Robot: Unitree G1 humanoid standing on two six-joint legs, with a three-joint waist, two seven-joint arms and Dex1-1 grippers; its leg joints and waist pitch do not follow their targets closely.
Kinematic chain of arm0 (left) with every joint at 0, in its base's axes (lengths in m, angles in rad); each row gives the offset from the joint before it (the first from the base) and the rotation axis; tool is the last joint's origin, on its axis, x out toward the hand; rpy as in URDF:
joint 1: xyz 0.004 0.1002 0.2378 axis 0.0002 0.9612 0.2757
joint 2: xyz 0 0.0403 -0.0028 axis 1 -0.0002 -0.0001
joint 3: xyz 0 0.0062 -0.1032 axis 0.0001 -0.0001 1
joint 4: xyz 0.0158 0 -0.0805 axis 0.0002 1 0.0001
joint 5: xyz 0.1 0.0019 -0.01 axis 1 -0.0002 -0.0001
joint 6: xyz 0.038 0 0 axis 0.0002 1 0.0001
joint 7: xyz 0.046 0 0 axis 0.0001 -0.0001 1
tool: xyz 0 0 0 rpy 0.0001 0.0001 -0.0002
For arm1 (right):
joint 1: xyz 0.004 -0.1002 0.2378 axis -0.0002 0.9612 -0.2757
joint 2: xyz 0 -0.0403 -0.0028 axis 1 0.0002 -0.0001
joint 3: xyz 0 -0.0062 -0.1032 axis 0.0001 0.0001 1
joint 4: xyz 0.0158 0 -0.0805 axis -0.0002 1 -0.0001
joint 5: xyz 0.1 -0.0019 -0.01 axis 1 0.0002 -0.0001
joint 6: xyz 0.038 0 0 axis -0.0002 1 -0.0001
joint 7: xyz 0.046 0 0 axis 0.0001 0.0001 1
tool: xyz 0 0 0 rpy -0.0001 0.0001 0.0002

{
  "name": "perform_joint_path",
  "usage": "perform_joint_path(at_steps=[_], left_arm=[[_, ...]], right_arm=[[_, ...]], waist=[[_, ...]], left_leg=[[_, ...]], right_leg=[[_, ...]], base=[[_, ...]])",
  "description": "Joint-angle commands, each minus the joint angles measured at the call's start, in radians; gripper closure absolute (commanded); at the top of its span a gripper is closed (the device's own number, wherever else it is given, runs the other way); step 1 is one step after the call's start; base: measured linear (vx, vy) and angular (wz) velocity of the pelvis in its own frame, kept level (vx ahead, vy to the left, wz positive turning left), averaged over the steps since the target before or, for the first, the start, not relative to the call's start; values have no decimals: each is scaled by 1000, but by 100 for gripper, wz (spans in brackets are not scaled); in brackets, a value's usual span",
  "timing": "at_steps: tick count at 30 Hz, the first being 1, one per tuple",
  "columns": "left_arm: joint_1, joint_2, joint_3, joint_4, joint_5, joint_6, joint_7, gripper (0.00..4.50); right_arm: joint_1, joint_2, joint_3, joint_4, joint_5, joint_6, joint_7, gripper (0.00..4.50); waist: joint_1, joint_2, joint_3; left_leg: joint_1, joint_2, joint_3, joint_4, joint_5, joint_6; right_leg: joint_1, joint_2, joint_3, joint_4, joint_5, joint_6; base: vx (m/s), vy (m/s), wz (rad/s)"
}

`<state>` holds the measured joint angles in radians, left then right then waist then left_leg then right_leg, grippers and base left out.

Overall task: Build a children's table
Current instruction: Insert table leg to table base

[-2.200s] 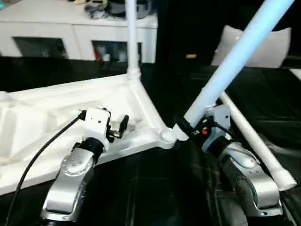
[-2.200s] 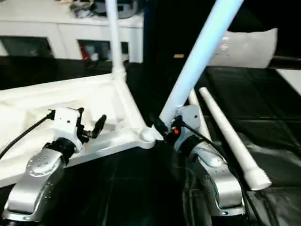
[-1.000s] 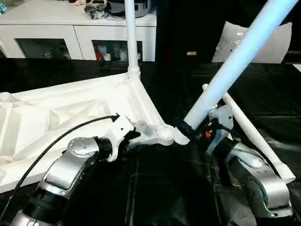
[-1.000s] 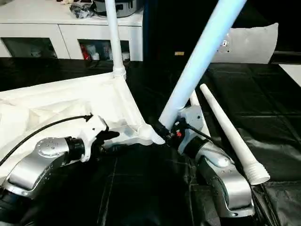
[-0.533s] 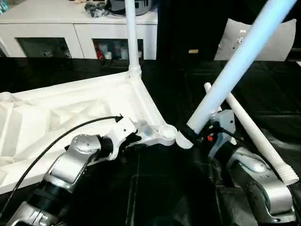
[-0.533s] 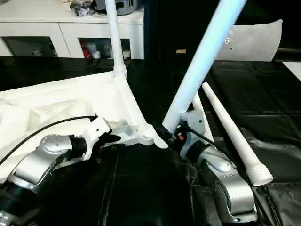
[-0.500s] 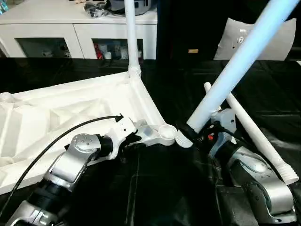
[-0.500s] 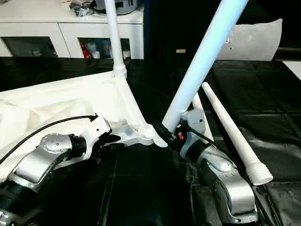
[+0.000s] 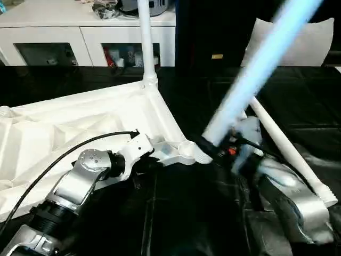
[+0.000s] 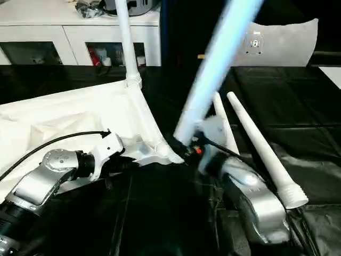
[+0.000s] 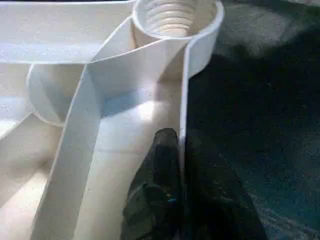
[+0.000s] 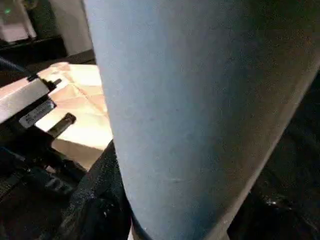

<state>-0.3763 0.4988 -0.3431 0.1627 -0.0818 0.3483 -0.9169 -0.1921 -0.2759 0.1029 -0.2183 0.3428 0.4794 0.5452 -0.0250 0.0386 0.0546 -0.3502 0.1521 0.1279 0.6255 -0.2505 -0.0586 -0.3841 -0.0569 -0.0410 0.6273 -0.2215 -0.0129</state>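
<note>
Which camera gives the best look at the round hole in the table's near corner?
The left wrist view: the corner socket sits close ahead, its ridged inside plain to see. In the head views it is a small ring at the tabletop's corner. The right wrist view looks at the held leg.

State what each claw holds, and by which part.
Left claw pinches the tabletop's thin edge wall near the corner socket. Right claw grips a leg near its lower end.

Home: white sideboard [image 9: 85, 32], cushion [image 9: 314, 45]
</note>
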Motion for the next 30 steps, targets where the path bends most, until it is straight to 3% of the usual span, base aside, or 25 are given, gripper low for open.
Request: perform_joint_path(at_steps=[1,2,3,4,8,17,23,26,30], left_arm=[[6,14,-5,10,12,-83,-30,447],[7,14,-3,9,9,-108,-40,450],[9,17,-1,0,2,-136,-61,450],[8,18,0,-2,0,-138,-64,450],[4,17,7,0,-12,-128,-78,450],[19,37,2,-14,-44,-163,-180,450],[3,30,9,22,-19,-192,-159,450],[2,30,10,27,-16,-198,-159,450],[2,27,16,29,-18,-206,-159,450]], right_arm=[[-41,2,20,52,-19,1,19,258],[-49,1,24,65,-21,0,22,258],[-78,-2,41,113,-17,-8,59,258],[-91,-6,53,138,-30,-30,75,258],[-124,-19,85,210,-51,-60,127,258],[-185,-42,129,329,-95,-74,186,258],[-173,-54,154,339,-101,-64,226,258],[-166,-46,147,344,-93,-57,225,258],[-142,-4,91,383,-38,-45,210,258]], waist=[[4,-1,-57],[4,-10,-59],[5,-9,-59],[6,-17,-61],[13,-15,-60],[18,-10,-62],[22,-9,-63],[24,-10,-62],[24,-7,-62]], left_leg=[[-11,59,-9,-79,10,64],[-15,58,-10,-79,29,74],[-12,59,-7,-79,36,77],[-14,58,-6,-77,46,88],[-12,60,-2,-73,70,112],[-7,63,3,-72,65,107],[-5,65,10,-72,56,98],[-5,66,11,-73,45,92],[-5,67,12,-74,26,81]], right_leg=[[59,-79,52,-68,1,-273],[63,-80,51,-63,29,-278],[61,-79,51,-63,41,-279],[64,-82,52,-60,57,-285],[61,-84,51,-57,74,-297],[59,-81,49,-55,62,-300],[59,-80,51,-55,63,-300],[58,-81,50,-56,49,-298],[57,-81,51,-58,33,-297]], base=[[0,0,0],[0,0,0],[0,0,0],[0,0,0],[0,0,0],[0,0,0],[0,0,0],[0,0,0],[0,0,0]])
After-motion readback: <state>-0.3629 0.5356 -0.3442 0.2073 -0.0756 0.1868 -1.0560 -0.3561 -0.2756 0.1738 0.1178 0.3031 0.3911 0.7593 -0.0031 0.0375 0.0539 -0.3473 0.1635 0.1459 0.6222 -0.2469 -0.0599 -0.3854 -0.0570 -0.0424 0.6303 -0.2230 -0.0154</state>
